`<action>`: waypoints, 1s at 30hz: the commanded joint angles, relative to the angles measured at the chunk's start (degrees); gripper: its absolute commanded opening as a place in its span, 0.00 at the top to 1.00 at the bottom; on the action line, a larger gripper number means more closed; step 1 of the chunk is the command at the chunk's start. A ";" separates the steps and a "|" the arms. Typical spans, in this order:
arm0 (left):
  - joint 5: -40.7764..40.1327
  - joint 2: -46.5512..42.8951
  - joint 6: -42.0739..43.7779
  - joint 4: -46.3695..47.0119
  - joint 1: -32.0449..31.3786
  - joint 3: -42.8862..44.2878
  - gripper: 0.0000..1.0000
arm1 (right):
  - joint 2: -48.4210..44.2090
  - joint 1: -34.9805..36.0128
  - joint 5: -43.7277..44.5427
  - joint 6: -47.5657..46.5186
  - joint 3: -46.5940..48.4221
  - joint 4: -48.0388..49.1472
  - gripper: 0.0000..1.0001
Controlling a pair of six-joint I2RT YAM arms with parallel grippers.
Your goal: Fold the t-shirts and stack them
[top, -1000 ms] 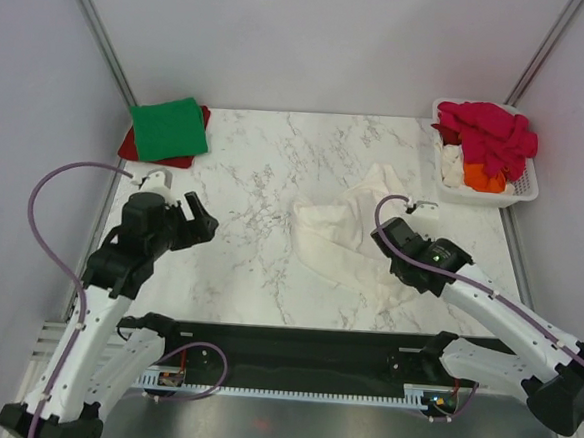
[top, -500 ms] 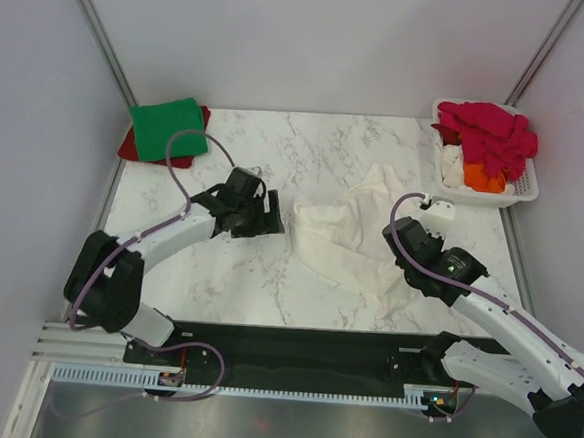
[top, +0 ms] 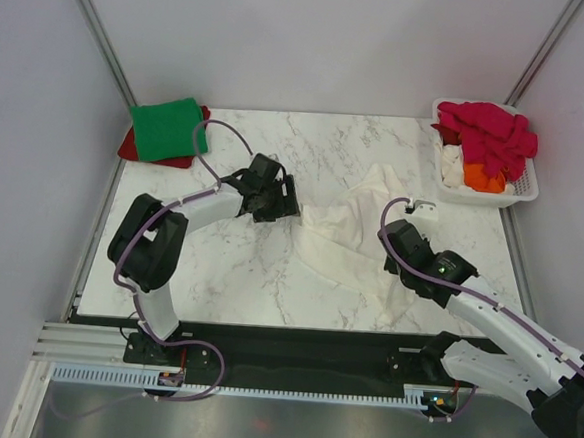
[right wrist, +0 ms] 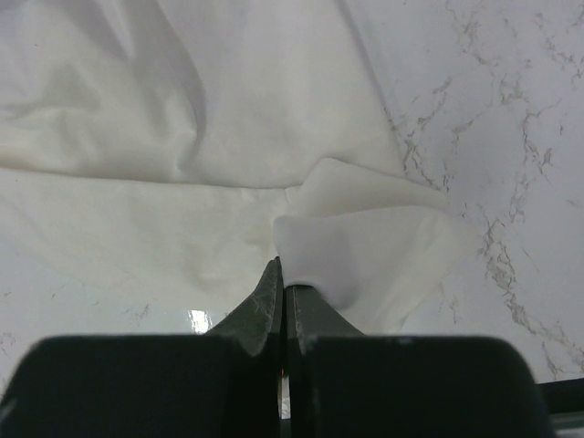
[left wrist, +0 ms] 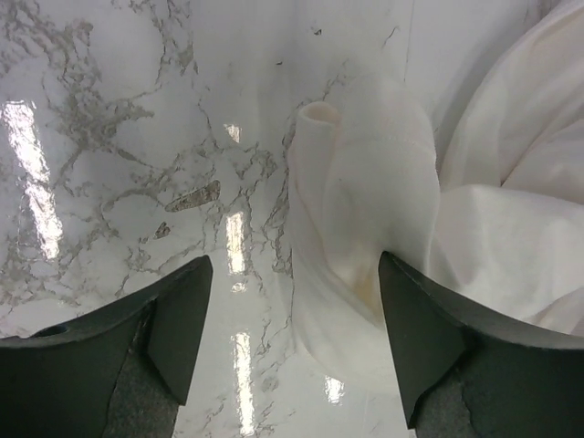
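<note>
The left gripper (left wrist: pixel 294 263) stood wide over the white shirt's (left wrist: pixel 370 169) rolled edge; limp and light, it probably wanted pinching there.

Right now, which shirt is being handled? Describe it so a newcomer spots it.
On the marble table, look right of centre, between the folded green shirt far left and the white basket far right. The white t-shirt lies there crumpled: the only unfolded cloth on the bare tabletop.
</note>
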 commanded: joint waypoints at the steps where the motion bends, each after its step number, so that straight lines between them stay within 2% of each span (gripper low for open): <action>1: -1.28 0.86 -2.94 2.70 -0.30 2.01 0.20 | 0.50 -0.19 -1.07 -1.62 -0.08 2.92 1.00; 4: -1.47 1.04 -3.29 2.96 -0.39 2.27 0.25 | 0.85 -0.10 -1.07 -2.23 -0.34 3.27 1.00; 6: -0.41 1.48 -3.29 2.96 -0.48 2.45 0.32 | 1.20 -0.10 -0.98 -2.32 -0.34 3.27 1.00; 9: -0.32 1.31 -3.82 3.14 -1.70 1.58 0.38 | 1.29 -0.10 -0.80 -2.23 -0.78 3.54 1.00; 14: -0.50 1.48 -5.58 3.40 -4.87 -0.10 0.41 | 1.47 -0.10 -0.54 -2.23 -1.05 3.80 1.00; 17: -0.50 2.09 -6.19 3.57 -5.66 -0.36 0.55 | 1.64 -0.10 -0.63 -2.32 -1.05 3.80 1.00; 18: -0.50 2.18 -6.28 3.58 -5.75 -0.36 0.66 | 1.56 -0.19 -0.63 -2.41 -1.05 3.80 1.00; 20: -0.76 1.83 -6.37 3.49 -5.66 -0.27 0.77 | 1.47 -0.19 -0.71 -2.32 -1.05 3.80 1.00; 21: -0.94 1.48 -6.28 3.49 -5.75 -0.19 0.86 | 1.47 -0.10 -0.72 -2.41 -1.13 3.80 1.00; 24: -1.29 -0.27 -5.58 3.40 -5.75 0.08 0.98 | 1.47 -0.10 -0.63 -2.32 -1.05 3.80 1.00; 29: -3.39 -8.94 -2.60 -0.72 -5.31 1.13 0.98 | 1.91 -0.10 0.16 -3.46 1.93 2.93 1.00; 30: -5.92 -10.37 -1.81 -3.17 -5.14 2.00 0.98 | 1.91 -0.10 0.51 -3.98 4.55 2.66 1.00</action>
